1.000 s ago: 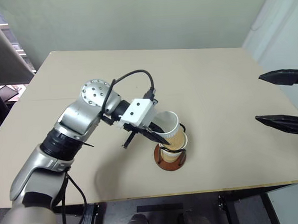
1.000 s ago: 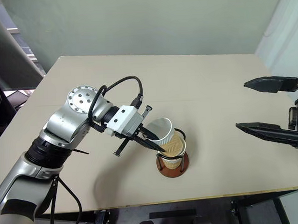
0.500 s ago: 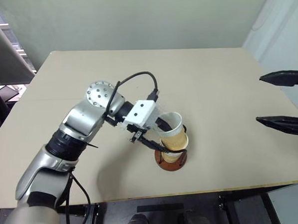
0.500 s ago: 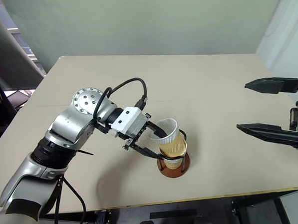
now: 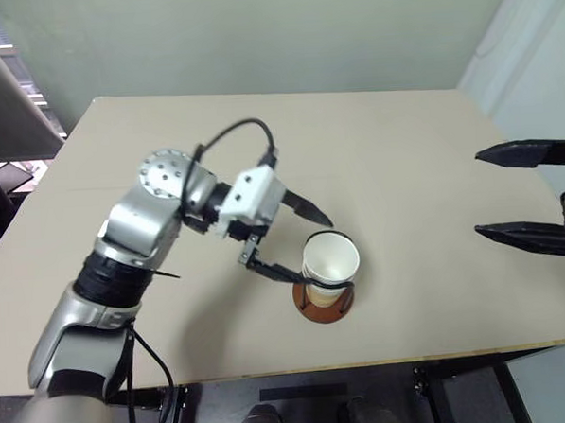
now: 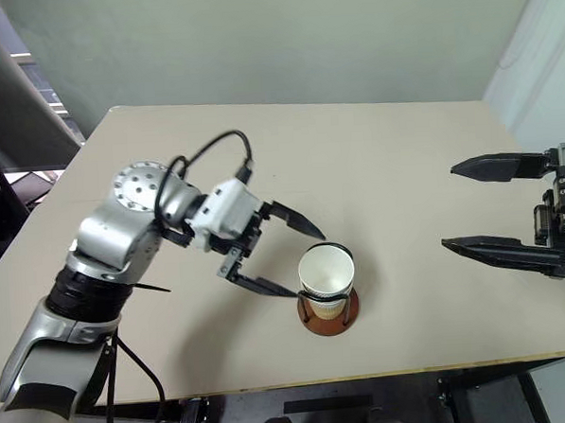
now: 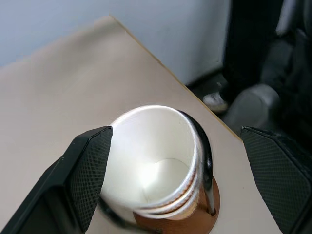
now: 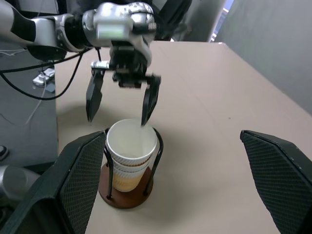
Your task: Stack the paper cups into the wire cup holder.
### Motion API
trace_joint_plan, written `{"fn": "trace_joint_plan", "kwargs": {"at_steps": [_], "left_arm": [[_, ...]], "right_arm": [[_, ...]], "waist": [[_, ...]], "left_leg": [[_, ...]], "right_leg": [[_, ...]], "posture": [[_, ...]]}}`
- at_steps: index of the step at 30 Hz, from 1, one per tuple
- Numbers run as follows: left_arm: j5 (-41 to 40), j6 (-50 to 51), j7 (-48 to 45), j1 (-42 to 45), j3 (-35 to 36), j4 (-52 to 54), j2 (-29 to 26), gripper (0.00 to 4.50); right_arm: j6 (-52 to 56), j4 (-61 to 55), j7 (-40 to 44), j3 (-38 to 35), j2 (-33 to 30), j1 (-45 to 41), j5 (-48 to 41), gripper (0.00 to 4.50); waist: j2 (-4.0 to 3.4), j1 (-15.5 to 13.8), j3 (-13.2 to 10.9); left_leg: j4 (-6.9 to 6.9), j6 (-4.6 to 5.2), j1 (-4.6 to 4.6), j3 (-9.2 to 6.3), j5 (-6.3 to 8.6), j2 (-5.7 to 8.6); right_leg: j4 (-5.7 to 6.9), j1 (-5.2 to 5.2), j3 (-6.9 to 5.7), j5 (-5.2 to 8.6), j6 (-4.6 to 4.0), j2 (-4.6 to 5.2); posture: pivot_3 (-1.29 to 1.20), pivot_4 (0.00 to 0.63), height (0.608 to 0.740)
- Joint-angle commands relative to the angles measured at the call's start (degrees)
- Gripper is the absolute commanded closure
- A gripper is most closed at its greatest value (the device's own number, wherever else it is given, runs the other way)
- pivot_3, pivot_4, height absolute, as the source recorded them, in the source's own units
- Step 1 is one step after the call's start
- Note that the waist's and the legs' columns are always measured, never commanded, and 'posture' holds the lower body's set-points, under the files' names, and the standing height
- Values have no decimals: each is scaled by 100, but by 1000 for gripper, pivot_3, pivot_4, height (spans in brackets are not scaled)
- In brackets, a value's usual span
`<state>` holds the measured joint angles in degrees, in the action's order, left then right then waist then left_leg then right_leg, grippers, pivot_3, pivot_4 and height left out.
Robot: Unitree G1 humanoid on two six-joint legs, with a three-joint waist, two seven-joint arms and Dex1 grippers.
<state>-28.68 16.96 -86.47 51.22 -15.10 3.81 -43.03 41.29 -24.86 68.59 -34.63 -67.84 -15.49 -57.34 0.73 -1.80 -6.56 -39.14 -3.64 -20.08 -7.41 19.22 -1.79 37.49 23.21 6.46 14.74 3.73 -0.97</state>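
At the left of the head views: one silver arm reaching in from the lower left corner across one pale tan table. At its end, the left gripper, two black fingers spread wide apart, gripping nothing. One finger above and to the left of the cups, the other low on their left side, close to the holder; contact there impossible to judge.

Just right of centre, toward the lower edge: one wire cup holder, round reddish-brown base flat on the table, thin black wires rising upright around the stack. Number of wires not countable. Inside it, the paper cups, nested one in another, upright, white inside, tan outside below the top rim. In the left wrist view, three rolled rims layered close together, so three cups in one stack, seen between that gripper's two dark pads. None loose on the table.

At the far right edge: the right gripper, also two black fingers, parted wide, empty, pointing left toward the holder and well apart from it. In the right wrist view, the same stack in the holder, with the left gripper hanging over the top rim, fingertips on either side of it.
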Motion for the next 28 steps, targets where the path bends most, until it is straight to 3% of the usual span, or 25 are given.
{"fn": "trace_joint_plan", "kwargs": {"at_steps": [1,5,11,17,21,28], "left_arm": [[-408,535,303,-256,795,409,-360,27],[-800,1105,635,-778,1610,615,-818,27],[-905,1478,1095,-2662,3407,142,-1483,27],[-862,1519,921,-4149,4269,105,-1720,27],[-632,1295,1249,-4321,4418,-380,-1654,27],[403,-182,3725,-3576,4707,-2101,-714,27]], "right_arm": [[-371,352,219,234,-7,-129,332,8],[-701,917,447,562,24,-230,718,8],[-1171,1954,638,965,217,-395,1307,8],[-1498,2677,1049,1472,221,-641,1781,8],[-1719,3337,1050,1684,304,-946,2141,8],[-2592,5321,-238,1420,849,-1457,2919,8]], "waist": [[-1,1,0],[-1,7,0],[-7,31,2],[-6,6,2],[-4,-29,3],[-10,-23,7]], "left_leg": [[4,0,1,0,0,0],[6,0,3,1,0,0],[16,0,13,1,0,-11],[13,0,12,1,-1,-11],[5,2,19,-1,-1,-10],[6,1,27,3,-2,-11]], "right_leg": [[0,3,-1,0,0,0],[-2,5,-2,-1,1,0],[4,12,5,-1,0,4],[14,18,9,1,-8,4],[41,15,16,11,-27,14],[51,13,18,8,-44,27]], "posture": [[0,150,740],[0,150,740],[0,150,740],[0,150,740],[0,150,740],[0,150,740]]}}
